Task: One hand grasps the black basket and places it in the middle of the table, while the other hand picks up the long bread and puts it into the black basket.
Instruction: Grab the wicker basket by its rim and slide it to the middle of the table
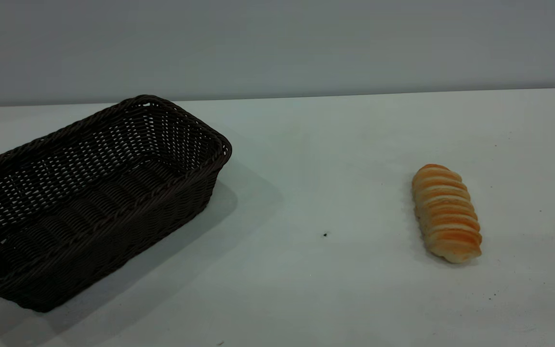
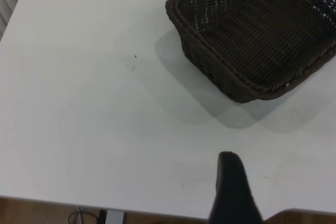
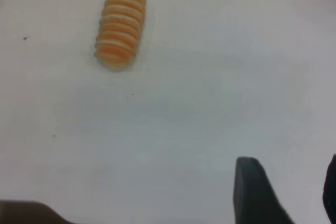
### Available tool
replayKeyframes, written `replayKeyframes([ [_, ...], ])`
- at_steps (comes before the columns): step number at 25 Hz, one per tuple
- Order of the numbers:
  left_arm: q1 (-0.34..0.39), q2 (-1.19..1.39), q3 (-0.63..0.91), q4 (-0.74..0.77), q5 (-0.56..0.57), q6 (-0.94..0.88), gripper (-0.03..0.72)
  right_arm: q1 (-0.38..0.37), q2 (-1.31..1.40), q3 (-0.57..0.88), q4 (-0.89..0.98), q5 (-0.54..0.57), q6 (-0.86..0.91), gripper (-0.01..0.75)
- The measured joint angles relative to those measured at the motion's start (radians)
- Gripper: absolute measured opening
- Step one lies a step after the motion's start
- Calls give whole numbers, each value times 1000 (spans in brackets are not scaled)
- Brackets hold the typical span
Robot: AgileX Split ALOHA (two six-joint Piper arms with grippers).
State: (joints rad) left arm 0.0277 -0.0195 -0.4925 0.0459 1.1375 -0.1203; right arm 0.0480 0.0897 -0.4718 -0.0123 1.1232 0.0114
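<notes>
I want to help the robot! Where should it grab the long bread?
Probably around the middle of the long bread, coming straight down with the right tool across its narrow width. It lies flat on the table, nothing beside it.

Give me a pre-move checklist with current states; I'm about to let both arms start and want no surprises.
1. Black basket upright, open side up: ok.
2. Basket interior free for the bread: ok, nothing shows inside.
3. Basket in the middle of the table: not ok, it sits at the exterior view's left side.
4. Long bread lying free on the table, apart from the basket: ok.
5. Left gripper clear of the basket: ok, it is short of the basket's near end; jaws cannot tell.
6. Right gripper clear of the bread: ok, bare table lies between them; jaws look open and empty.
</notes>
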Motion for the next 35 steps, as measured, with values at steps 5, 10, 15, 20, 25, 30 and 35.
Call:
replayKeyframes([
  [5, 0, 0, 0, 0, 0, 0, 544, 0, 0, 0, 0, 0, 0, 303],
  [10, 0, 0, 0, 0, 0, 0, 544, 0, 0, 0, 0, 0, 0, 303],
  [15, 0, 0, 0, 0, 0, 0, 544, 0, 0, 0, 0, 0, 0, 303],
  [20, 0, 0, 0, 0, 0, 0, 544, 0, 0, 0, 0, 0, 0, 303],
  [25, 0, 0, 0, 0, 0, 0, 544, 0, 0, 0, 0, 0, 0, 303],
  [30, -33, 0, 0, -21, 0, 0, 544, 0, 0, 0, 0, 0, 0, 303],
  [35, -102, 0, 0, -31, 0, 0, 544, 0, 0, 0, 0, 0, 0, 303],
])
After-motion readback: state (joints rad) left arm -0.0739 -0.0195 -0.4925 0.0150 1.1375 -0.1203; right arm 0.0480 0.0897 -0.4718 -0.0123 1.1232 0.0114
